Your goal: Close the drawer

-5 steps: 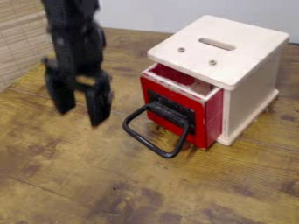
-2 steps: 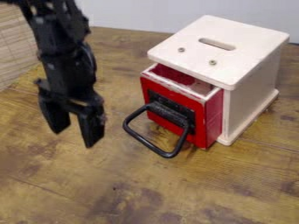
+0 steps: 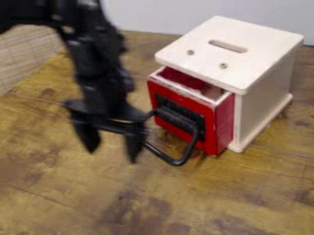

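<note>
The black gripper (image 3: 110, 142) is hanging over the worn wooden tabletop (image 3: 73, 202) with its two fingers pointing down and spread wide, holding nothing — it has swung in from the left edge of the picture since a second ago and is now standing lower, just beside the drawer's loop handle (image 3: 174, 147), with one fingertip close against the loop's left bend (whether it is touching cannot be told through the blur). The handle, a large black rounded-rectangle ring, is lying where it was, tilted down toward the table. Behind it the drawer (image 3: 185, 115) is sitting partly pulled out at the cabinet's front, glossy bright red with a black front panel, a thin strip of its pale inner rim showing. Farther back the cream-white cabinet (image 3: 252, 64) is resting unmoved — boxy, smooth, matte, with an oval slot (image 3: 227, 44) and two small dark dots in its flat top.
</note>
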Tool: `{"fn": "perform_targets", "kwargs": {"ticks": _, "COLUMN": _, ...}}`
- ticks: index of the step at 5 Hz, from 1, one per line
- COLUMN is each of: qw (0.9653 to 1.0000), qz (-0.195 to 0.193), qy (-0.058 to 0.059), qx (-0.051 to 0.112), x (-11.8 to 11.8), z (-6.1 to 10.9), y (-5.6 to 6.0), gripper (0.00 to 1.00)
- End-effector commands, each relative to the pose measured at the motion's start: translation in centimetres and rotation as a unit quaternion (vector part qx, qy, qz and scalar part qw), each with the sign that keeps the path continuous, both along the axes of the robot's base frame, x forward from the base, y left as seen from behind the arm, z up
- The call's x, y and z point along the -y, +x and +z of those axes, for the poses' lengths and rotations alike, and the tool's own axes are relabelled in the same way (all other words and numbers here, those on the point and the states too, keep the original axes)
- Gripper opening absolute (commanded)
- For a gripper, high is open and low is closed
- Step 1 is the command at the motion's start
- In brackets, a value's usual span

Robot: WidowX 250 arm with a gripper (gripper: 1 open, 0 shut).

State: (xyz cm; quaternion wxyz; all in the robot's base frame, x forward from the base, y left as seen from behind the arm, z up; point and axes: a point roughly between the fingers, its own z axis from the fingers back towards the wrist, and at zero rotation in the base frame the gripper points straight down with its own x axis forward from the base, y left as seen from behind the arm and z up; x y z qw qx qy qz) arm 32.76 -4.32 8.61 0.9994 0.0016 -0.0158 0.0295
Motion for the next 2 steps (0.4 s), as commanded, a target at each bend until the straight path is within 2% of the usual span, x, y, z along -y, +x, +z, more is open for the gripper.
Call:
{"fn": "perform_targets", "kwargs": {"ticks": 1, "qw": 0.9991, "qz": 0.014, "qy": -0.003, "qx": 0.04, "x": 2.2, "z": -0.7, "y": 2.7, "gripper": 1.0}}
{"fn": "perform_targets", "kwargs": {"ticks": 2, "qw": 0.9982, "qz": 0.032, "qy": -0.007, "qx": 0.051, "x": 2.1, "z": -0.8, "y": 3.8, "gripper": 1.0}}
